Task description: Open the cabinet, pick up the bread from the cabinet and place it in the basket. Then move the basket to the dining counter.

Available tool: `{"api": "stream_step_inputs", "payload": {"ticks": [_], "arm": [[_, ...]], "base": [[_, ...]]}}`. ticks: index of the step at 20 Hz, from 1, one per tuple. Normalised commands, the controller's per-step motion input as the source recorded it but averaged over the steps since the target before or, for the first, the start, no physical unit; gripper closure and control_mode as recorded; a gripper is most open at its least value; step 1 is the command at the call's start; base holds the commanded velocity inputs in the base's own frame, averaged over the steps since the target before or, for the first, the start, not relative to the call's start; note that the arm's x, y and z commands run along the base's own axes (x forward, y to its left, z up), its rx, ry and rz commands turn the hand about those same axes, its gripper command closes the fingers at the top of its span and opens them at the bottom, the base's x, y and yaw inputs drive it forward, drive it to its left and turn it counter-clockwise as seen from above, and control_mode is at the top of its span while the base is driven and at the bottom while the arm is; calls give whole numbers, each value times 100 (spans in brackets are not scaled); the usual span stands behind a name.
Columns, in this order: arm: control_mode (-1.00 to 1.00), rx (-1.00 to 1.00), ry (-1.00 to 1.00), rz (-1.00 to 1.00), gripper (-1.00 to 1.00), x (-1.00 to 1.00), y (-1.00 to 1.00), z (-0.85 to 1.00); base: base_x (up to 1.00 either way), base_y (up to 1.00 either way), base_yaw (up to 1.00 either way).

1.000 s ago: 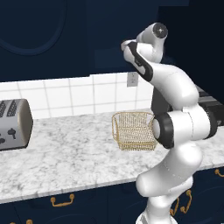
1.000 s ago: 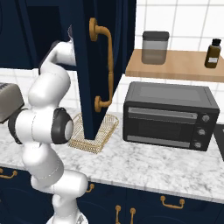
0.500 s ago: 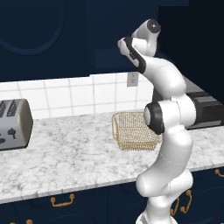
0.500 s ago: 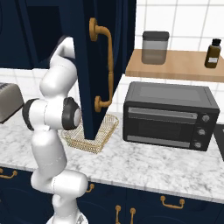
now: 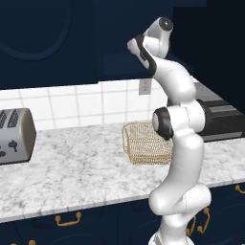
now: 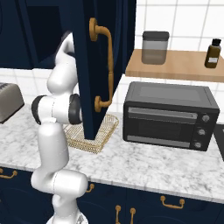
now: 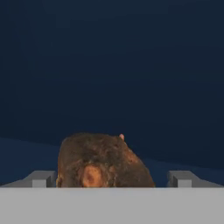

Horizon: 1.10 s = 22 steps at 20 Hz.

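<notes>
The cabinet door (image 6: 94, 65) stands swung open, its brass handle (image 6: 107, 65) facing the right base camera. My arm reaches up into the dark cabinet (image 5: 119, 62). In the hand view the brown bread (image 7: 100, 159) lies on the cabinet floor, close in front. My gripper (image 7: 111, 179) is open, one fingertip on each side of the bread and apart from it. The golden wire basket (image 5: 143, 143) sits empty on the marbled worktop below the cabinet, partly behind the door (image 6: 94, 138). The dining counter is out of view.
A silver toaster (image 5: 14, 136) stands at the left of the worktop (image 5: 72, 167). A black toaster oven (image 6: 168, 113) sits right of the basket. Above it a wooden shelf (image 6: 175, 65) carries a jar (image 6: 155, 47) and a small bottle (image 6: 213, 53).
My arm has straightened, the elbow drawing in from the right and the wrist rising a little toward the cabinet. The jaws have stayed open and the basket has not moved.
</notes>
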Motion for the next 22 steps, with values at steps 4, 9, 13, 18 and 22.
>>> {"api": "stream_step_inputs", "payload": {"ticks": [4, 9, 13, 18, 22], "arm": [[-100, 0, 2, 5, -100, 33, 0, -20], [-100, 0, 5, 4, 100, -1, 0, -50], [-100, 0, 0, 4, 100, -32, 0, -37], [-100, 2, -2, 3, 100, -43, 0, -34], [-100, 7, -8, 3, 100, -59, 0, -52]], "base": [[0, 0, 0], [0, 0, 0], [0, 0, 0], [0, 0, 0], [0, 0, 0]]}}
